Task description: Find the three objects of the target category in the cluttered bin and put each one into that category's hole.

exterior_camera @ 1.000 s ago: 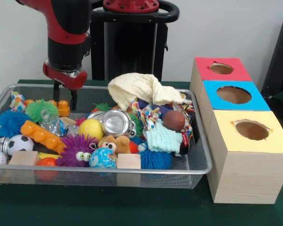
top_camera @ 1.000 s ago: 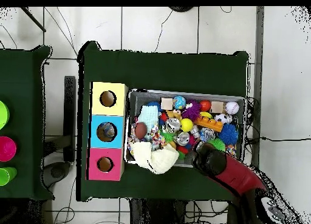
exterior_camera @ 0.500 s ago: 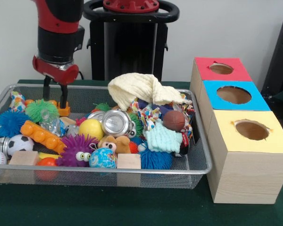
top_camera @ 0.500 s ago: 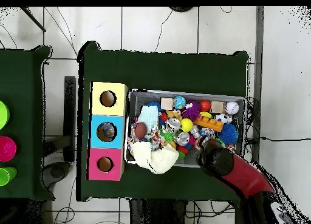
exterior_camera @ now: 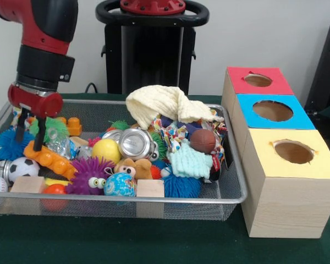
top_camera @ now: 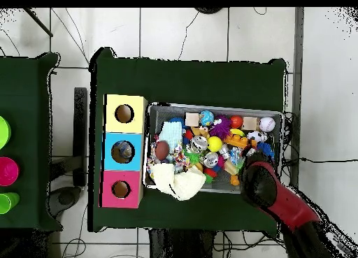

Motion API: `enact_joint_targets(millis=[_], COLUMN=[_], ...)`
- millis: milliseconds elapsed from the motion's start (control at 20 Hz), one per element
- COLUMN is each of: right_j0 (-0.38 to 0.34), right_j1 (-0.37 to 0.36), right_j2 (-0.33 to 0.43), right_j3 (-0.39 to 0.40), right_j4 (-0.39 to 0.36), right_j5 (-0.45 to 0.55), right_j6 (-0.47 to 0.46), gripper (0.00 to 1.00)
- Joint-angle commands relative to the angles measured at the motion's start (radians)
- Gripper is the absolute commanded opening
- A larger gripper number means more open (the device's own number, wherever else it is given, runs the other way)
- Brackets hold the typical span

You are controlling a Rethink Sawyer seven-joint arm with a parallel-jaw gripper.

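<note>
The wire bin (exterior_camera: 154, 199) holds a heap of toys. My gripper (exterior_camera: 29, 135) hangs open over its left end in the front view, fingers pointing down. One finger (exterior_camera: 39, 138) is just above the orange toy brick (exterior_camera: 54, 160); a green spiky ball (exterior_camera: 55, 125) sits behind it and a blue spiky ball (exterior_camera: 8, 144) to the left. Nothing is held. Elsewhere in the heap lie a soccer ball (exterior_camera: 23, 166), a yellow ball (exterior_camera: 106, 150), a crushed can (exterior_camera: 135, 144), a brown football (exterior_camera: 203, 140) and a pale yellow cloth (exterior_camera: 162, 104). In the overhead view the arm (top_camera: 271, 196) hides the gripper.
Right of the bin stand three boxes with round holes on top: red (exterior_camera: 280, 82), blue (exterior_camera: 301, 118) and yellow (exterior_camera: 322, 162), which the overhead view has as the yellow box (top_camera: 112, 114), blue box (top_camera: 110, 152) and red box (top_camera: 109, 189). Wooden blocks (exterior_camera: 150, 188) lie at the bin's front.
The gripper has moved left along the bin's back part and toward the orange brick and spiky balls. It stayed open and took nothing.
</note>
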Motion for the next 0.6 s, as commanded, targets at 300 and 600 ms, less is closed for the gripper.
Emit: enact_joint_targets(millis=[300, 600], right_j0=[-0.004, -0.010], right_j1=[0.079, 0.060], right_j2=[0.162, 0.163], right_j3=[0.035, 0.048], right_j4=[-0.036, -0.026], right_j5=[0.021, 0.061], right_j6=[0.189, 0.179], gripper=[1.00, 1.00])
